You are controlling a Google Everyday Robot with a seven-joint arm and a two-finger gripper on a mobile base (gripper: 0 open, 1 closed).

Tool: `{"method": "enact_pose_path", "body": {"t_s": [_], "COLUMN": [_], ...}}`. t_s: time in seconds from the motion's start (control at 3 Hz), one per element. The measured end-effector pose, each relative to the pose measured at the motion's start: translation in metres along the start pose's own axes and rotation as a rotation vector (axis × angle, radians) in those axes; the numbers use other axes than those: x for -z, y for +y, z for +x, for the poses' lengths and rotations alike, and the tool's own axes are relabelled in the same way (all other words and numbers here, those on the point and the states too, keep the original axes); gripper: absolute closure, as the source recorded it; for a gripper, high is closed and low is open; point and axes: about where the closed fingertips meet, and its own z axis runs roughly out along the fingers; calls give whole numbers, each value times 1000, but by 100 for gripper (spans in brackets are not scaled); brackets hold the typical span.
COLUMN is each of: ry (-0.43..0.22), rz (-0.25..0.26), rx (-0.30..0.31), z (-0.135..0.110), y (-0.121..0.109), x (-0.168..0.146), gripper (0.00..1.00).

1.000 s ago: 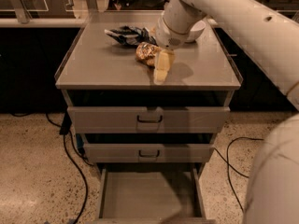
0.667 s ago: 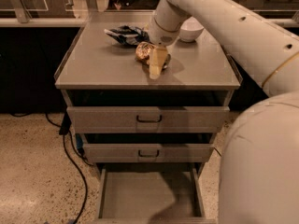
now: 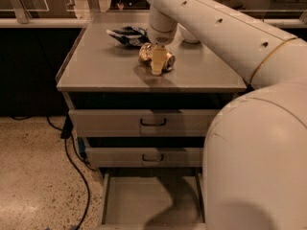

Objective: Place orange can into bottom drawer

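At upper centre, on the worktop [image 3: 105, 68], the end effector [image 3: 157, 61] has slid left over the orange can [image 3: 145, 54]; its grip cannot be told. Pickup seems near; bottom drawer [image 3: 139, 200] stands open.

Grey metal cabinet [image 3: 96, 71] stands on speckled terrazzo floor [image 3: 33, 176]; black cable [image 3: 89, 195] trails at its left. Dark panel [image 3: 29, 71] behind. Gripper [image 3: 157, 66] is low over the cabinet top
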Motion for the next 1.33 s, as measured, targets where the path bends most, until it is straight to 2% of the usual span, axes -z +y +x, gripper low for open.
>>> {"method": "enact_pose_path", "body": {"t_s": [0.33, 1.0, 1.33], "ry": [-11, -11, -11], "rz": [-7, -7, -7], "rx": [-1, -1, -1], "z": [-2, -2, -2], "y": [2, 2, 2], "x": [-1, -1, -1], "gripper": [49, 97, 100]}}
